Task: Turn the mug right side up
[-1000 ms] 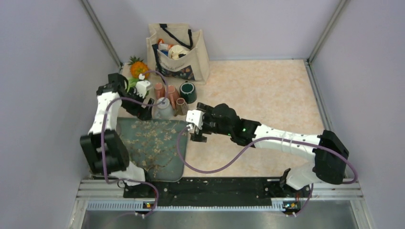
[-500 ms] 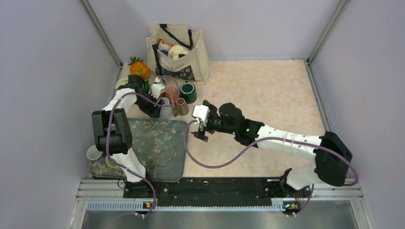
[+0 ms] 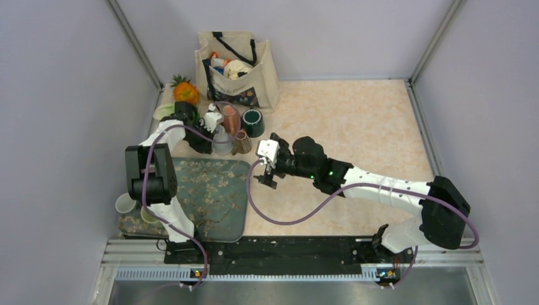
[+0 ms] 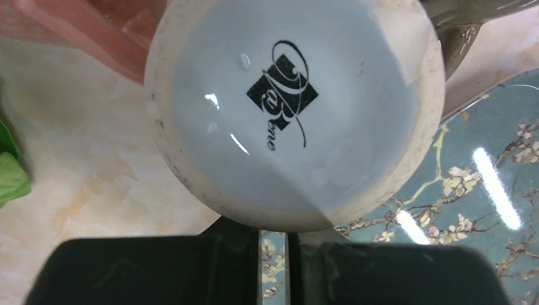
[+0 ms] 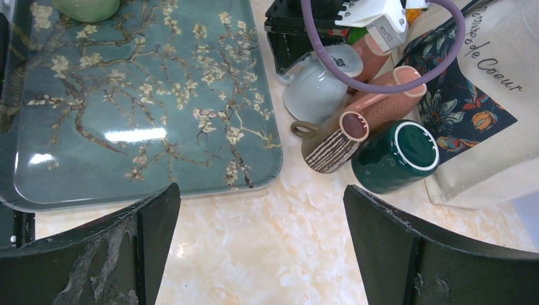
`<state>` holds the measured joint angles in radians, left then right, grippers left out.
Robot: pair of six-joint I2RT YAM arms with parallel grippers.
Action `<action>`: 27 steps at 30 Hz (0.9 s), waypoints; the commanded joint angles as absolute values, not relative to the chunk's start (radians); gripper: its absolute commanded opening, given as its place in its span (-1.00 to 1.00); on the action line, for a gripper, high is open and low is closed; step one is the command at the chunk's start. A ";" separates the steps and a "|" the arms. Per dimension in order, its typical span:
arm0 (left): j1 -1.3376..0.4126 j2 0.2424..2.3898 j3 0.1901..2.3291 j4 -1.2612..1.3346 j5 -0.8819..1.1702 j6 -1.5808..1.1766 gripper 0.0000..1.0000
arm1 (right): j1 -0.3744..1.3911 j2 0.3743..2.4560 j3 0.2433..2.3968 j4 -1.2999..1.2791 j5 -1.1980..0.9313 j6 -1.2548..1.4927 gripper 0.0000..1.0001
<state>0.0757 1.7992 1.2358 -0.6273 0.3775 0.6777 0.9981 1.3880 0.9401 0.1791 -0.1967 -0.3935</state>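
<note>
The mug (image 3: 221,143) is pale blue-white and stands upside down just beyond the tray's far edge. In the left wrist view its base (image 4: 292,108), with a black logo, fills the frame. My left gripper (image 3: 212,138) reaches it from the left, and its fingers (image 4: 241,254) stand nearly together at the base's near edge, where the handle (image 5: 288,77) is. The contact itself is hidden under the base. My right gripper (image 3: 266,180) hovers open over bare table to the mug's right, its fingers (image 5: 152,229) wide apart and holding nothing.
A teal floral tray (image 3: 210,190) lies in front of the mug. Crowding the mug are pink cups (image 3: 230,119), a brown striped cup (image 3: 241,143) and a dark green mug (image 3: 251,122). A tote bag (image 3: 238,63) and a pineapple (image 3: 184,91) stand behind. A white cup (image 3: 125,203) sits at the tray's left.
My left arm swung in towards the mug and its gripper went from open to shut at the mug's handle side. The right gripper opened slightly wider and drifted a little right.
</note>
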 commanded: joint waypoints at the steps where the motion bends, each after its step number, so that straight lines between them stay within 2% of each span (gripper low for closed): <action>1: 0.079 1.772 1.273 -0.710 0.411 0.614 -1.00 | 0.991 1.346 0.940 0.218 -0.213 -0.358 0.98; 10: 0.120 1.535 1.262 -0.836 0.589 0.486 -1.00 | 0.969 1.436 0.937 0.467 -0.269 -0.055 0.98; 17: 0.118 1.337 1.251 -0.835 0.687 0.345 -1.00 | 0.861 1.562 0.946 0.747 -0.358 0.442 0.97; 21: 0.107 1.279 1.257 -0.834 0.829 0.282 -1.00 | 0.794 1.669 0.906 1.034 -0.413 0.740 0.79; 27: 0.062 1.243 1.241 -0.837 0.974 0.256 -1.00 | 0.787 1.712 0.932 1.177 -0.429 0.815 0.69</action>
